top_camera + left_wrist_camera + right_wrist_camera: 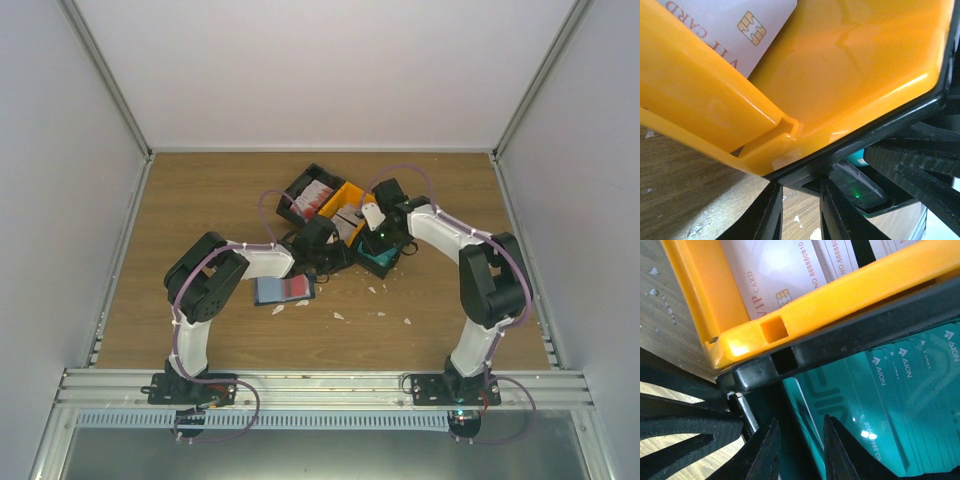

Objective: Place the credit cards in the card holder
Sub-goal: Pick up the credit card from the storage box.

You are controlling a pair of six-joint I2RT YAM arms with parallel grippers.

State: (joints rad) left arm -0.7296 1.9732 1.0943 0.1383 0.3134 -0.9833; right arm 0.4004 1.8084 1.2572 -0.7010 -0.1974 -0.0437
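Claws at the trays.
Top: card holder [285, 290] seen behind left gripper [330, 250], right gripper [375, 240] opposite. Left wrist: jaws narrowly parted, grip undeterminable; credit card [725, 25] ahead in orange tray [850, 75]. Right wrist: jaws narrow too, hold unclear. Card judged light, stiff, slick; to be pinched by an edge.

In the right wrist view, on the pale rectangular plastic card [775, 275] in the orange plastic tray [840, 295]: "VIP CARD" in red beside a gold chip, and "NO 88888…" along one edge, last digits unsure. On a second pale plastic card [840, 255] beside it: "NO 8888", cut off. On the stacked teal plastic cards [920, 405]: white "AION" with a logo, repeated. In the left wrist view, on a pale chip card [715, 25]: red "CARD" and "VI", the rest hidden.
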